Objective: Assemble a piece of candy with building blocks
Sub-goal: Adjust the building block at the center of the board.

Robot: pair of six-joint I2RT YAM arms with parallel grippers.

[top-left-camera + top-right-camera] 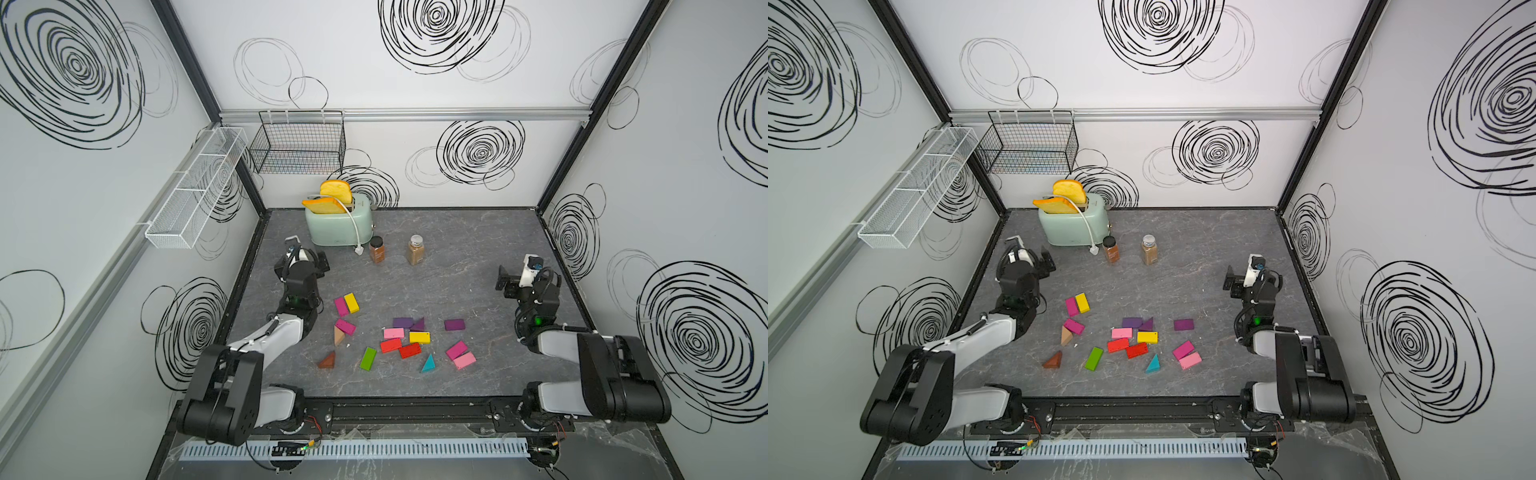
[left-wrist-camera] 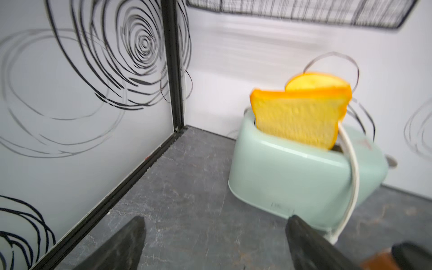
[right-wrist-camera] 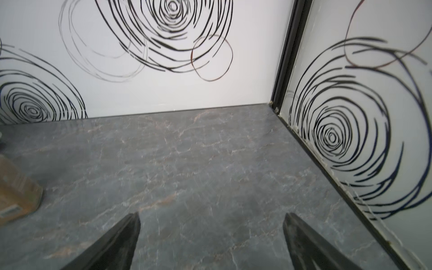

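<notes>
1. Plainly, no assembly has begun. The building blocks (image 1: pixel 390 345) lie loose around the middle of the worktop (image 1: pixel 478 232), toward its near edge. Some touch, but none form a candy shape.
2. The left hand (image 2: pixel 215 219) hangs near the far left corner, just beside the toaster (image 2: pixel 292 182), its fingers spread wide with nothing between them. The right hand (image 3: pixel 211 215) sits by the right edge, likewise spread and empty. Both are well apart from the blocks.
3. The step in hand looks like the first reach. The next move probably calls for picking a flat piece, such as the yellow brick (image 1: pixel 351 302), as the body. The teal wedge (image 1: pixel 428 363) and brown wedge (image 1: pixel 328 360) could serve as wrapper ends, points toward the brick. Sloped faces may slip, so gripping across the flat sides seems safer.
4. The toaster holds two slices of toast (image 1: pixel 336 192) standing up from its slots. A dark-lidded spice jar (image 1: pixel 377 249) holds orange-brown powder, and a silver-lidded spice jar (image 1: pixel 415 250) holds tan powder. Both are capped. The black wire basket (image 1: pixel 299 143) and the white mesh rack (image 1: pixel 195 195), both wall-mounted, show nothing inside.
</notes>
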